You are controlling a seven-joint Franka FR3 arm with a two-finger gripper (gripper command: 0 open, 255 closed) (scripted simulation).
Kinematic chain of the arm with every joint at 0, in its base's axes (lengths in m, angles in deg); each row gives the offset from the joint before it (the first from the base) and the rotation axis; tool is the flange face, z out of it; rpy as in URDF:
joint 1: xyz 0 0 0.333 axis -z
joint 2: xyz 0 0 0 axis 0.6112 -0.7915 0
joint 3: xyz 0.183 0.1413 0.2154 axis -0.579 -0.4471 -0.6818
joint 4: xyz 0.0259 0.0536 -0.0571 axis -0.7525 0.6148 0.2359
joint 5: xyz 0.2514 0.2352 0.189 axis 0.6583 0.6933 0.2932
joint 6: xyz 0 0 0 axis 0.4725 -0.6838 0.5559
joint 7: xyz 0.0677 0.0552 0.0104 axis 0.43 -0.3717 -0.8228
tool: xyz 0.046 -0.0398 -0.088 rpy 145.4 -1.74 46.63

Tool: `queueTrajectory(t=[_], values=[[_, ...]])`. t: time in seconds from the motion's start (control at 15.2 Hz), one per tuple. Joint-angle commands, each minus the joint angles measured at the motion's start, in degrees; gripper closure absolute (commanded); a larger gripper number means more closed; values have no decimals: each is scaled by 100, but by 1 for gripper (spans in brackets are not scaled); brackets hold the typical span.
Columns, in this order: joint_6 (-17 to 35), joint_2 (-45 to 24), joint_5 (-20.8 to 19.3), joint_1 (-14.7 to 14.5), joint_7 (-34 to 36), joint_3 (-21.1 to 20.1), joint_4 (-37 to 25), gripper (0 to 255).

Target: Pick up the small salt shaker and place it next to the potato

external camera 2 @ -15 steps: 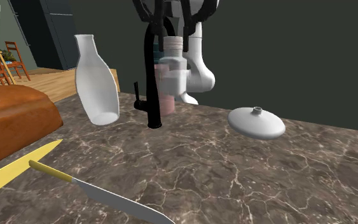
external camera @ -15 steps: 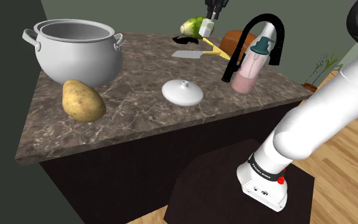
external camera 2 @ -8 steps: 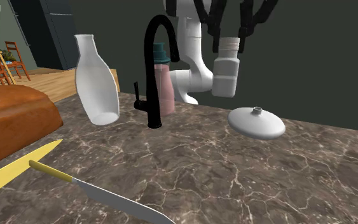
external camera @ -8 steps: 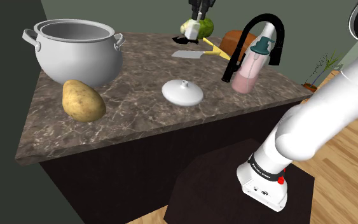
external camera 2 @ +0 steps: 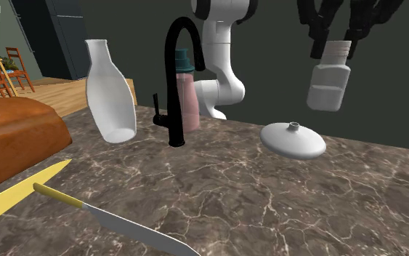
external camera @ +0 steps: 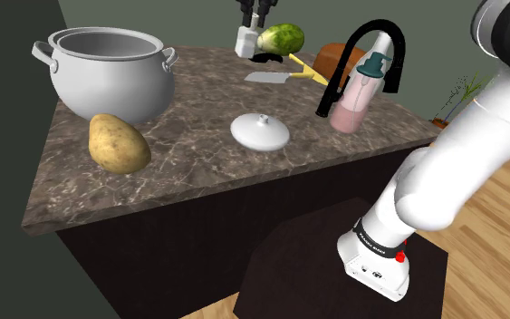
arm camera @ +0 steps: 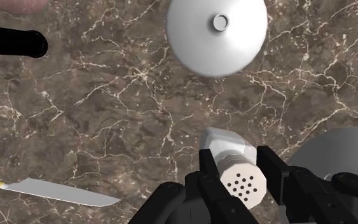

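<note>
Over the last second I've swung the shaker (external camera 2: 329,76), pinched at its cap in my claw (external camera 2: 337,35), across the counter (external camera 2: 268,211) until it hangs high near the lid (external camera 2: 293,140), leaving the run past the lid to the potato (external camera: 119,143).

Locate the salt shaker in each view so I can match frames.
Shoulder view: salt shaker in the air at top centre, right of the pot.
Second exterior view: upper right, above and right of the white lid.
Wrist view: clasped in the pincer, perforated cap toward the camera.
Shared landmark: white lid.
</note>
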Motion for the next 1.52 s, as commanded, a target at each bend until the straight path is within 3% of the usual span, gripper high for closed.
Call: queueTrajectory(t=[0.0,0.53,0.73,0.86,1.45], values=[[-22,-190,-11,-141,325,-176,-213,255],[-316,-1266,-262,-789,1491,-773,-1558,255],[-561,-1869,-466,-1137,1914,-953,-2382,255],[-870,-2472,-686,-1485,2211,-1057,-3270,255],[276,-1721,-424,-1229,2140,-1014,-1396,255]])
